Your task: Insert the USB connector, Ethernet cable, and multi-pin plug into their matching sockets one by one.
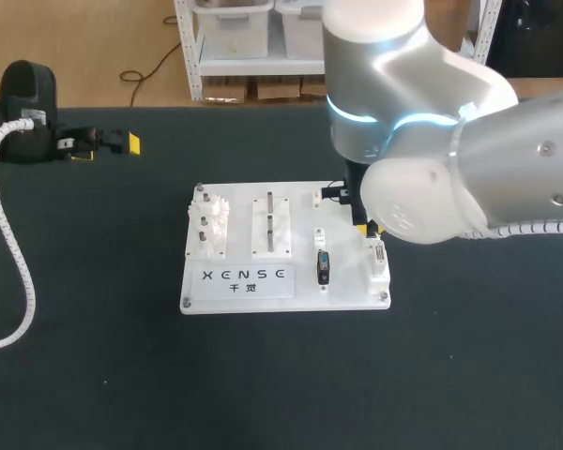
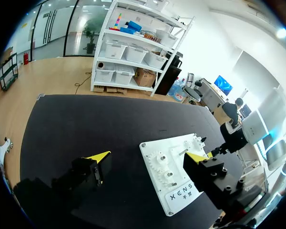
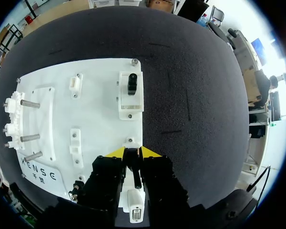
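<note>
The white socket board (image 1: 244, 292) (image 3: 100, 109) lies mid-table. A black USB plug (image 1: 324, 267) stands in its white holder near the front right. Another black plug (image 3: 132, 83) sits in a white block at the far right corner. My right gripper (image 1: 368, 228) (image 3: 132, 152) hangs over the board's right edge. It is shut on a slim black piece just behind the white multi-pin plug (image 3: 135, 207) (image 1: 378, 253). My left gripper (image 1: 103, 142) (image 2: 148, 156) rests far back left, open and holding nothing.
White gears (image 1: 209, 223) and a plate of upright pegs (image 1: 270, 223) fill the board's left half. A white ribbed hose (image 1: 19, 272) loops over the table's left side. The right arm's body hides the board's far right corner in the head view.
</note>
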`<state>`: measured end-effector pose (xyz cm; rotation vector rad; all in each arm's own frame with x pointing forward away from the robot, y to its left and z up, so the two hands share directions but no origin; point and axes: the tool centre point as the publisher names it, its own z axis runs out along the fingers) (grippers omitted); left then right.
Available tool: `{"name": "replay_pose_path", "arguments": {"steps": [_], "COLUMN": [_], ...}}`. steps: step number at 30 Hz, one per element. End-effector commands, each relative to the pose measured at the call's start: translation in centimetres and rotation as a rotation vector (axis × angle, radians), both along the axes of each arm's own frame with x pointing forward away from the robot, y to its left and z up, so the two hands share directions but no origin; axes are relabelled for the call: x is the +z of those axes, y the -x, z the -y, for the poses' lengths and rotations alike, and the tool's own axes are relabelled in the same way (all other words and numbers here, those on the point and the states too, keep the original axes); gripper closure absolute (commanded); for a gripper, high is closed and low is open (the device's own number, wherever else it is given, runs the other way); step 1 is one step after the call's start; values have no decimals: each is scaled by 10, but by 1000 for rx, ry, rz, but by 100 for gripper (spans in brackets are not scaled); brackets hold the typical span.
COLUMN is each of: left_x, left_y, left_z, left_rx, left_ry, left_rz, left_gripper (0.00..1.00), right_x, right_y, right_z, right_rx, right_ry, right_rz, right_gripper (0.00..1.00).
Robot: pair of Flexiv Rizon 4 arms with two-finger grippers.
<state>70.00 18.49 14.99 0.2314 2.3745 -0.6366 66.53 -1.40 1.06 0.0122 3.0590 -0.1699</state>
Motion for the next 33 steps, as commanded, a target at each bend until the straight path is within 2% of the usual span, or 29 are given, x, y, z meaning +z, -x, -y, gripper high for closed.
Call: {"name": "replay_pose_path", "arguments": {"steps": [1, 2, 3, 4, 5, 6, 14, 17, 24, 33], "left_x": [0, 0, 0, 0, 0, 0, 0, 0, 0, 0], "left_y": [0, 0, 0, 0, 0, 0, 0, 0, 0, 0], "left_z": [0, 0, 0, 0, 0, 0, 0, 0, 0, 0], "left_rx": [0, 0, 0, 0, 0, 0, 0, 0, 0, 0], "left_ry": [0, 0, 0, 0, 0, 0, 0, 0, 0, 0], "left_rz": [0, 0, 0, 0, 0, 0, 0, 0, 0, 0], "left_gripper": [0, 0, 0, 0, 0, 0, 0, 0, 0, 0], "right_x": [-23, -21, -20, -17, -13, -10, 25, 38, 56, 50], "right_y": [-1, -1, -2, -2, -3, -4, -6, -3, 10, 27], "right_z": [7, 7, 7, 6, 6, 5, -3, -10, -32, -52], "right_rx": [0, 0, -1, -3, -2, -7, 35, 51, 82, 98], "right_ry": [2, 2, 1, -4, -3, -8, -5, -23, -77, -74], "right_rz": [3, 4, 6, 21, 34, 38, 162, 184, 162, 92], "right_gripper": [100, 100, 91, 74, 45, 0, 0, 0, 0, 0]}}
